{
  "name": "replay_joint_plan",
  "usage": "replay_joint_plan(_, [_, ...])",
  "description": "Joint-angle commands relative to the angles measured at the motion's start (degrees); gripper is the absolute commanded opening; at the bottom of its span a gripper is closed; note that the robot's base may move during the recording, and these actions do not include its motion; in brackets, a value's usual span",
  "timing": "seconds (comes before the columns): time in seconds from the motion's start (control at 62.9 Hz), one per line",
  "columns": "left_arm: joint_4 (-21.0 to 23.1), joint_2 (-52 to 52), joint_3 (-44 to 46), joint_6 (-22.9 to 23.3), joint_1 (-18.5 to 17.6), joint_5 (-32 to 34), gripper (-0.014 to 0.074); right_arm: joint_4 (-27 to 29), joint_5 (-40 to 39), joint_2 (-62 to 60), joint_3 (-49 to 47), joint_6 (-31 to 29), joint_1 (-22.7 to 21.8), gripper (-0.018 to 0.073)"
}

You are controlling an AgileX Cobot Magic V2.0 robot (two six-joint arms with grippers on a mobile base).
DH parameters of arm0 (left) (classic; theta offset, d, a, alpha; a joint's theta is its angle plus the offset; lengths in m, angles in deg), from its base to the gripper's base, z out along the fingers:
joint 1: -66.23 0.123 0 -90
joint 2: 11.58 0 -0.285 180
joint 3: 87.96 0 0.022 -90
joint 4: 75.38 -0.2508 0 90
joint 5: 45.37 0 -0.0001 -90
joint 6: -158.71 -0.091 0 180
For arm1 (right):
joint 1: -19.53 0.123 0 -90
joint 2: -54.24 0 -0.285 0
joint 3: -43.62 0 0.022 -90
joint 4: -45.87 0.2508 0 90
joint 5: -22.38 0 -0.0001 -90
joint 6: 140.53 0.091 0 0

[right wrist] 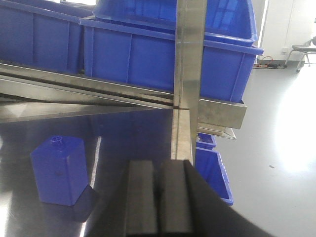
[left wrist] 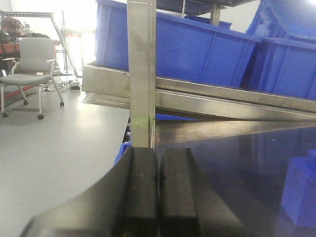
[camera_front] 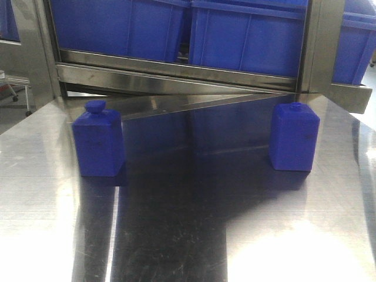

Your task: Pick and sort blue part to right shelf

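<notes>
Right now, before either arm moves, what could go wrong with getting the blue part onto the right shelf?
1. Wrong pick: the blue part with the flat cap and the knobbed blue block look nearly alike on the steel table.
2. The right gripper is shut and empty; approaching without opening could knock the part over.
3. A steel post of the right shelf stands directly ahead of that gripper in its wrist view, so a straight carry might clip it.
</notes>
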Motion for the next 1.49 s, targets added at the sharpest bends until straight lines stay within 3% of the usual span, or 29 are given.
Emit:
replay_joint_plan(0.0, [0.1, -1.2, -1.3, 0.2, 0.0, 4.9, 0.0124, -0.5, -5.8, -1.2, -1.3, -0.1, -0.4, 0.0066])
replay_joint_plan(0.302, [0.1, -1.2, -1.3, 0.2, 0.0, 4.9, 0.0123, -0.5, -6.5, -1.2, -3.3, -0.1, -0.4, 0.0066])
replay_joint_plan(0.636, [0.1, -1.2, -1.3, 0.2, 0.0, 4.9, 0.0124, -0.5, 10.5, 0.4, -13.5, -0.2, -0.4, 0.0066])
replay_joint_plan(0.732, [0.1, -1.2, -1.3, 0.2, 0.0, 4.9, 0.0123, -0.5, 12.1, 4.0, -16.5, -0.5, -0.4, 0.0066])
replay_joint_plan(1.034, [0.1, -1.2, -1.3, 0.2, 0.0, 4.9, 0.0124, -0.5, 11.7, 24.1, -25.6, -11.5, -0.4, 0.0066])
replay_joint_plan(1.193, [0.1, -1.2, -1.3, 0.2, 0.0, 4.9, 0.0124, 0.3, 8.9, 33.6, -30.1, -9.0, 1.4, 0.0066])
replay_joint_plan(1.479, [0.1, -1.2, -1.3, 0.2, 0.0, 4.9, 0.0123, -3.4, 19.9, 53.0, -41.4, 5.2, 11.4, 0.0106])
